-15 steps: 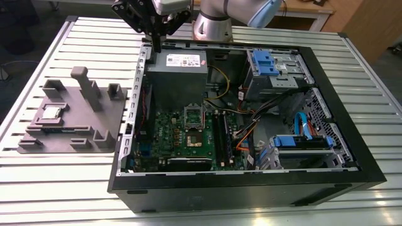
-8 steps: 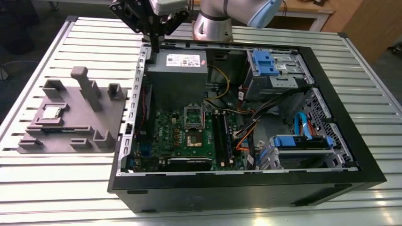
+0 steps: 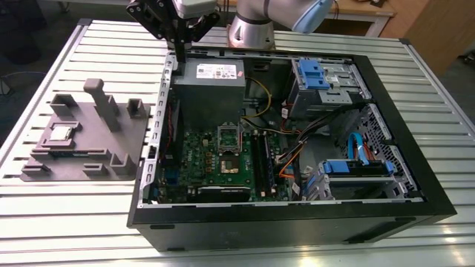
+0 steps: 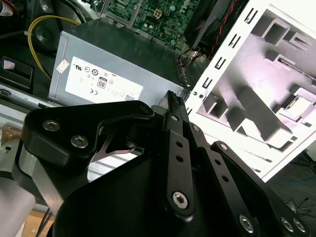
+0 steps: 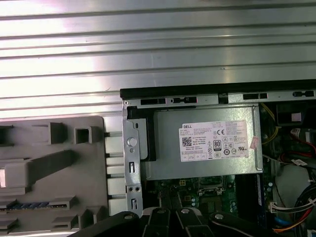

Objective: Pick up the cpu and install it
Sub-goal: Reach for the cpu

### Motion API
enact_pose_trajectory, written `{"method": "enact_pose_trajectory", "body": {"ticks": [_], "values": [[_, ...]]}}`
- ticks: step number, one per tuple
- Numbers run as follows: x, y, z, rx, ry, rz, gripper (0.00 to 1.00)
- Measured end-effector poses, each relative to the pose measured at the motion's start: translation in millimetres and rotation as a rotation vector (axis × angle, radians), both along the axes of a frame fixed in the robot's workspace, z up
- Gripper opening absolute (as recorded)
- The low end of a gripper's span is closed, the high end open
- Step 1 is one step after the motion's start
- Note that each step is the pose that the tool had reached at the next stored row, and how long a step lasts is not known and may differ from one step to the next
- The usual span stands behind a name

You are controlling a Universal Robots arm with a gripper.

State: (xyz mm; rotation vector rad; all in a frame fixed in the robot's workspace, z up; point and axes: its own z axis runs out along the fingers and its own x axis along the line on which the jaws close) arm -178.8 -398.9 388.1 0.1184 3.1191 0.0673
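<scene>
Well apart from the claw, toward the exterior view's left, the cpu lies flat on the grey fixture tray, untouched. The claw hangs over the power supply at the edge of the case, fingers pressed together, holding nothing. The motherboard socket, past the supply from the claw, looks empty, so by my judgement pickup and installing both remain.
</scene>
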Motion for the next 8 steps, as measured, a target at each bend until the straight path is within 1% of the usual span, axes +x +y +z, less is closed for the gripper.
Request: {"method": "enact_pose_trajectory", "body": {"ticks": [8], "values": [[-3.5,0.0,-0.6,0.0,0.0012,0.0,0.1]]}}
